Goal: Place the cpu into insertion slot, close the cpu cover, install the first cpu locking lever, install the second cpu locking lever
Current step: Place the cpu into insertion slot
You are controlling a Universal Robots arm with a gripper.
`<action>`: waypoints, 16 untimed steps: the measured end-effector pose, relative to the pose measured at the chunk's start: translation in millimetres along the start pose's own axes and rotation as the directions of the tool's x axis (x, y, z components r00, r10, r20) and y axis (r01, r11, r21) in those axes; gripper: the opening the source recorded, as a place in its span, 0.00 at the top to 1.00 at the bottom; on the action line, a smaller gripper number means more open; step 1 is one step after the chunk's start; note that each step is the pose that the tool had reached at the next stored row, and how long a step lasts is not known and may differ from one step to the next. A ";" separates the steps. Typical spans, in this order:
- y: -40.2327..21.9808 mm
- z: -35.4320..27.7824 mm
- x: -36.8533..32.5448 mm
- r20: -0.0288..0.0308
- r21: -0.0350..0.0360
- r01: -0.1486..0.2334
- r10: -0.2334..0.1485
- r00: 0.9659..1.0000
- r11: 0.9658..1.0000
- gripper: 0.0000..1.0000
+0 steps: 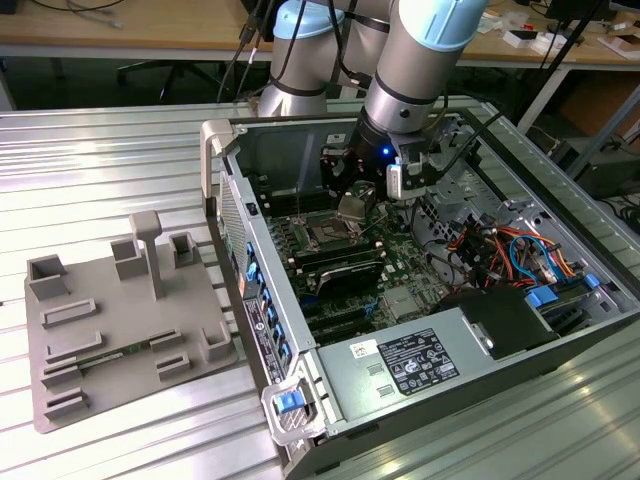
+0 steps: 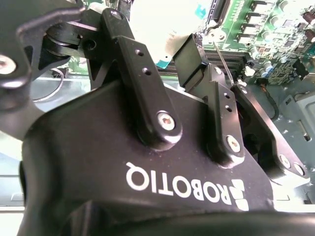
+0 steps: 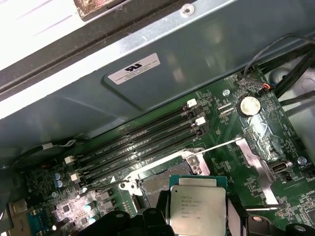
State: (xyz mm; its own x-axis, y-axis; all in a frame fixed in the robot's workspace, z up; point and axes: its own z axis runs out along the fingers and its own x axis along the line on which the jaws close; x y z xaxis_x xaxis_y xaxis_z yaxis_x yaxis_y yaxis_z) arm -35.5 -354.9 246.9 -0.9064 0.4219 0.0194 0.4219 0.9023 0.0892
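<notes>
First wrist view: you've got the flat, silver-topped square cpu (image 3: 198, 209) clamped in the black gripper (image 3: 195, 222), hovering over the dark, silver-rimmed insertion slot (image 3: 153, 186). Placement step, I'd say; seating it calls for careful squaring-up.

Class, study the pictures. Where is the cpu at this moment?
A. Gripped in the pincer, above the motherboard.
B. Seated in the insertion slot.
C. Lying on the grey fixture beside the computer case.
A: the pincer grips the cpu by its edges, above the motherboard, and the dark insertion slot is unfilled.
</notes>
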 end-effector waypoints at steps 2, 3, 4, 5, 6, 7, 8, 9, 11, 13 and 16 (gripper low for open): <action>0.0 0.1 0.0 0.001 0.000 -0.011 0.011 1.000 1.000 0.45; 0.0 0.1 0.0 0.001 0.000 -0.015 0.015 1.000 1.000 0.45; 0.0 0.1 0.0 0.002 0.000 -0.017 0.017 1.000 1.000 0.45; 0.0 0.1 0.0 0.002 0.000 -0.019 0.019 1.000 1.000 0.45; 0.0 0.1 0.0 0.002 0.000 -0.022 0.022 1.000 1.000 0.45; 0.0 0.2 0.0 0.002 0.000 -0.024 0.024 1.000 1.000 0.45; 0.0 0.2 0.0 0.002 -0.001 -0.027 0.027 1.000 1.000 0.45; 0.0 0.2 0.0 0.003 -0.001 -0.029 0.029 1.000 1.000 0.45; 0.0 0.3 0.0 0.003 -0.001 -0.036 0.036 0.999 0.999 0.45; 0.0 0.3 0.0 0.004 -0.001 -0.042 0.042 0.999 0.999 0.45; 0.0 0.4 0.0 0.004 -0.001 -0.049 0.049 0.999 0.999 0.45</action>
State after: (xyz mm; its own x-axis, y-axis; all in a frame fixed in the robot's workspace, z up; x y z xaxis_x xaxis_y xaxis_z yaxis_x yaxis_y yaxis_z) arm -35.5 -355.0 246.5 -0.8846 0.4659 0.0193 0.4657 0.8804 0.0892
